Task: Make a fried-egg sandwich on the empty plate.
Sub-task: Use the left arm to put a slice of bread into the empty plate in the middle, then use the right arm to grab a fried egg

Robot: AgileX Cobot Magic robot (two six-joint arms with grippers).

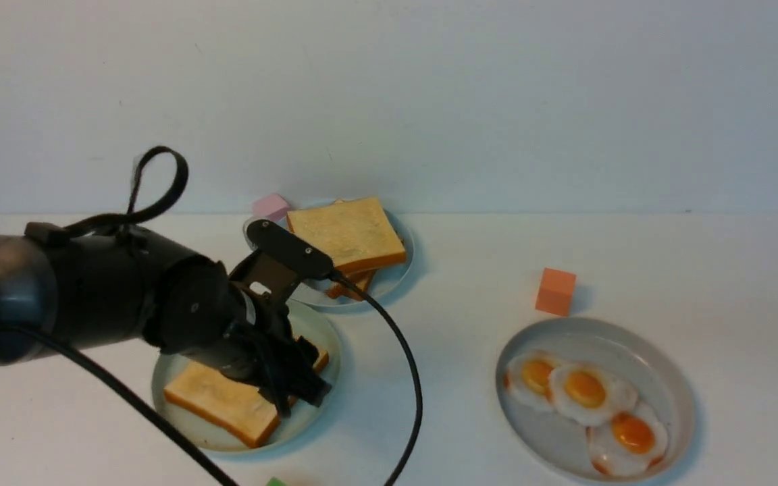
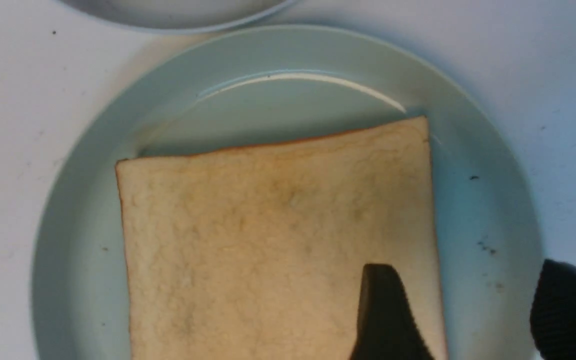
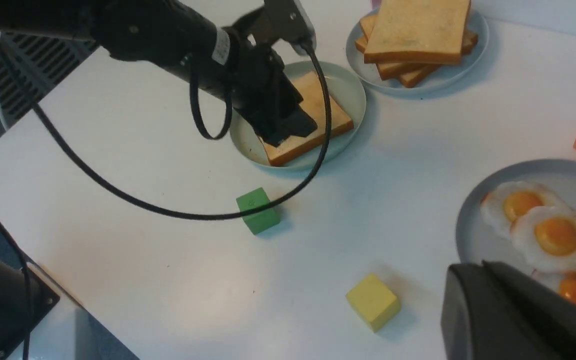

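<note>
Left wrist view, toast slice [image 2: 278,240]: flat on the mint plate [image 2: 488,210].
Left gripper [image 2: 463,285]: jaws apart, straddling the slice's edge; best lifted straight up, no dragging.
Eggs [image 1: 585,388]: 3 o'clock of that plate in the front view, likely the next layer.
Right gripper [image 3: 518,315]: nearly closed.

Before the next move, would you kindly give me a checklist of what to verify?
1. Toast slice flat on the mint-green plate: ok.
2. Left hand open: ok.
3. Left hand clear of the plate: not ok, it hangs over the slice.
4. Fried eggs ready on the grey plate: ok, three, overlapping.
5. Right hand open: not ok, nearly closed.
6. Spare toast stack for the top: ok.
</note>
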